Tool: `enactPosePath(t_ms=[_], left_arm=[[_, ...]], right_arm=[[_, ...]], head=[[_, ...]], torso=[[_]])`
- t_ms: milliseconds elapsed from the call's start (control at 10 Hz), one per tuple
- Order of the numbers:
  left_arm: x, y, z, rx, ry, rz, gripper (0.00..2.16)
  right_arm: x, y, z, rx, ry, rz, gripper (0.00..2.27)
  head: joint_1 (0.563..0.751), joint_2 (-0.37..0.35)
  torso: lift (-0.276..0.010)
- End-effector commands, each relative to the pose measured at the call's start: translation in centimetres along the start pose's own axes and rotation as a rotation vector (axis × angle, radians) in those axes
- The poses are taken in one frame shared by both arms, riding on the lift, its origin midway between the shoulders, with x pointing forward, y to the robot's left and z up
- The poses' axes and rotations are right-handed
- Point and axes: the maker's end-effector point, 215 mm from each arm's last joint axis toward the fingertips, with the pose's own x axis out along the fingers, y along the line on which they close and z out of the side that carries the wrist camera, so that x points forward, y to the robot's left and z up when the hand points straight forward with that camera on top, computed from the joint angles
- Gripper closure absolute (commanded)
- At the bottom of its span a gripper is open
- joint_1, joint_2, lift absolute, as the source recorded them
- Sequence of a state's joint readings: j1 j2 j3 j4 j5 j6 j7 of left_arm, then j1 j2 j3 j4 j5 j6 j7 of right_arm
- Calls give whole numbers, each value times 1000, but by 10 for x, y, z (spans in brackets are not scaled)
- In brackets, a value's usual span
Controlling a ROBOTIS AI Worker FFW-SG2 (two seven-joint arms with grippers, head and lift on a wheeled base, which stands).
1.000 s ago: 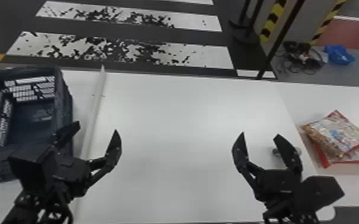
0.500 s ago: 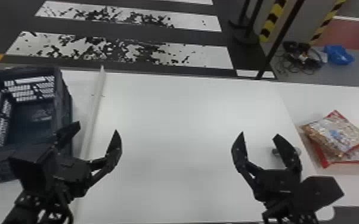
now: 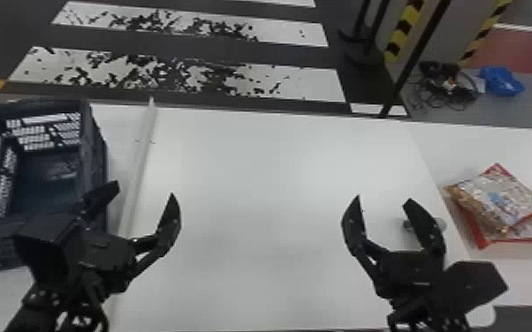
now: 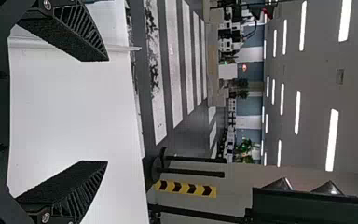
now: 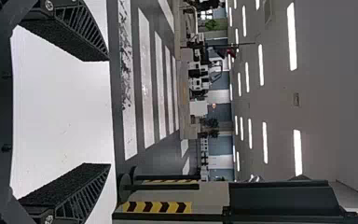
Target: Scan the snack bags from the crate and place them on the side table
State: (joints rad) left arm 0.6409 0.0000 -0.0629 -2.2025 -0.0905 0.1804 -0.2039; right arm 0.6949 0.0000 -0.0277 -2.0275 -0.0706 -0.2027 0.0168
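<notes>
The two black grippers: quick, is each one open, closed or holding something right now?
Left gripper: open, holding nothing.
Right gripper: open, holding nothing.

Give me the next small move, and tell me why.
I'd probably draw the left pincer a little back from the crate and park both arms: the snack bags already lie on the side table, to the right of the right pincer, and both pincers stand open with nothing between their fingers.
</notes>
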Motion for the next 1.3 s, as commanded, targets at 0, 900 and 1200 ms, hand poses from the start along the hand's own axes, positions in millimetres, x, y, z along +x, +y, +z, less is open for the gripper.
enactPosePath(t_ms=[0,900,1200], left_arm=[[-1,-1,-2,-3,4,1,83],[-4,-6,2,-4,-12,-6,83],[-5,-7,3,-4,-16,-8,83]], right_arm=[[0,0,-2,1,4,-1,70],[-3,1,1,5,-10,1,73],[-4,1,1,5,-8,1,73]], head=[[695,-129],[695,-132],[695,-136]], torso=[[-94],[-94],[-94]])
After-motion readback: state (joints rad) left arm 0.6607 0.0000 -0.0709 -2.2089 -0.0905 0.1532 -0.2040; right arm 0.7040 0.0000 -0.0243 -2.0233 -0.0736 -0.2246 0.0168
